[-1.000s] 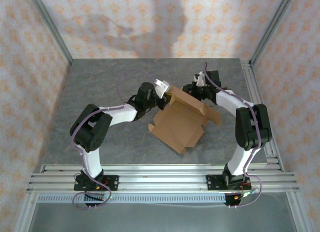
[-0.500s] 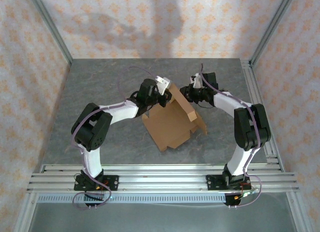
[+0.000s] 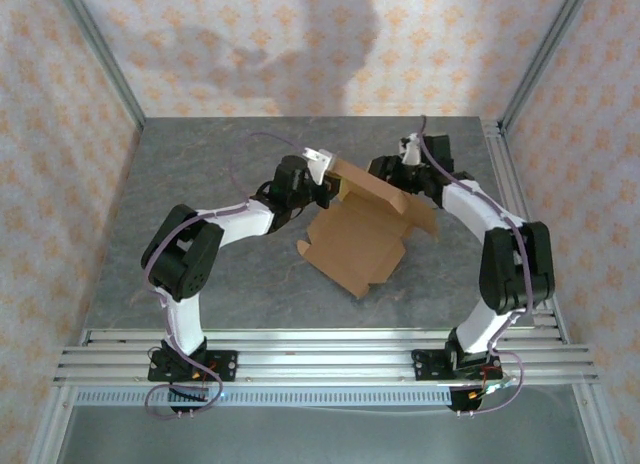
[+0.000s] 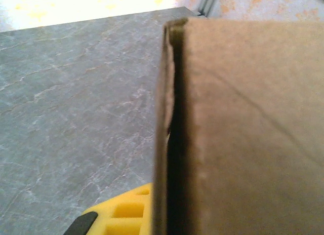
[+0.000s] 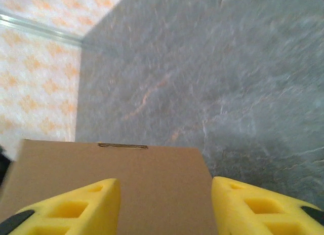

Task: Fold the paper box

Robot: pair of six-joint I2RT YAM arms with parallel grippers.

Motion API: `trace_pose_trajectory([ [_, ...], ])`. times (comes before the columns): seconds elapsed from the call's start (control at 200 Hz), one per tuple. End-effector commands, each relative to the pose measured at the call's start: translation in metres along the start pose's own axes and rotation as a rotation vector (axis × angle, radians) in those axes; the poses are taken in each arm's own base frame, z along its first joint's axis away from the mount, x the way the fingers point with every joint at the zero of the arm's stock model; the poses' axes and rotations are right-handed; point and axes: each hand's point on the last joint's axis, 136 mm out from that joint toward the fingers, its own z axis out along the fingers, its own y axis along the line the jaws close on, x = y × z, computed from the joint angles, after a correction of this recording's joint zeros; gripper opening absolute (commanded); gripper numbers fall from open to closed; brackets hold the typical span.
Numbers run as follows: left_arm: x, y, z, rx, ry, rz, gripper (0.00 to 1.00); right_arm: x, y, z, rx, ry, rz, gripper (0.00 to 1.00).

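Left gripper [image 3: 332, 189]: jaws clamped on the paper box [image 3: 355, 246] edge (near corner rests on worktop [image 3: 220, 284]). Right gripper [image 3: 385, 172]: jaws apart, straddling a flap, holding nothing.

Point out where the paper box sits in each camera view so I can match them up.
Top external: the paper box lies mid-table, just right of centre.
Left wrist: right half, its folded edge running top to bottom.
Right wrist: bottom left to centre, a flat panel.
Shared landmark: the grey marbled tabletop, bordering the box in all three.
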Motion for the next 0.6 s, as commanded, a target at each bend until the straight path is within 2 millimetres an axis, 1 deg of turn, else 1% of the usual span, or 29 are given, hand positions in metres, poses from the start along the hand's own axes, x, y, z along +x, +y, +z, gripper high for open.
trace_pose_trajectory([
  [0.0,-0.024,0.011,-0.011,-0.003,-0.117,-0.081,0.0,-0.03,-0.006,-0.038,0.06,-0.157,0.024,0.6],
  [0.09,-0.029,0.018,-0.016,-0.011,-0.143,-0.13,0.0,-0.045,-0.02,-0.063,0.095,-0.261,0.071,0.63],
  [0.165,-0.035,0.023,-0.021,-0.019,-0.159,-0.162,0.0,-0.057,-0.034,-0.085,0.097,-0.36,0.144,0.64],
  [0.22,-0.04,0.027,-0.024,-0.019,-0.172,-0.194,0.0,-0.063,-0.042,-0.099,0.093,-0.414,0.184,0.64],
  [0.245,-0.041,0.03,-0.025,-0.023,-0.177,-0.213,0.0,-0.066,-0.049,-0.107,0.099,-0.447,0.205,0.64],
  [0.33,-0.048,0.036,-0.03,-0.023,-0.205,-0.28,0.0,-0.065,-0.07,-0.126,0.154,-0.497,0.258,0.63],
  [0.39,-0.054,0.039,-0.035,-0.021,-0.24,-0.326,0.0,-0.06,-0.077,-0.134,0.186,-0.506,0.27,0.62],
  [0.425,-0.058,0.04,-0.037,-0.011,-0.261,-0.36,0.0,-0.057,-0.077,-0.136,0.189,-0.506,0.266,0.62],
  [0.505,-0.068,0.036,-0.038,0.038,-0.294,-0.443,0.0,-0.05,-0.067,-0.143,0.157,-0.519,0.245,0.62],
  [0.596,-0.074,0.036,-0.037,0.055,-0.29,-0.522,0.0,-0.042,-0.05,-0.15,0.094,-0.532,0.177,0.62],
])
